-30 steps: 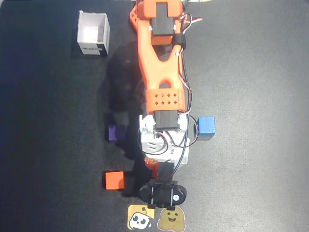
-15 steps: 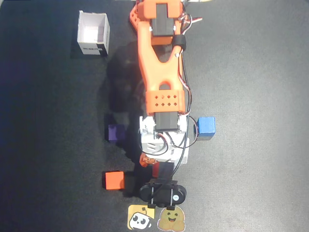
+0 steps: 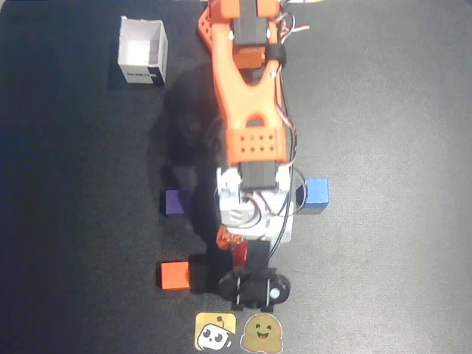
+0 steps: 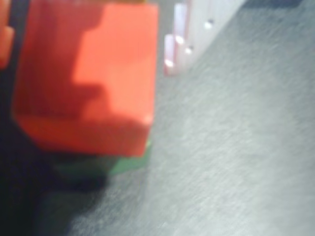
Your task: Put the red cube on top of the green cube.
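The orange arm (image 3: 247,96) stretches down the overhead view, its white wrist (image 3: 251,210) lying between the purple cube (image 3: 176,202) and blue cube (image 3: 316,192). The gripper (image 3: 237,251) points downward; its jaws are part open.

wrist view blurred | green cube (image 4: 129,163) mostly hidden under red cube (image 4: 88,78) | overhead: perhaps both arm-covered
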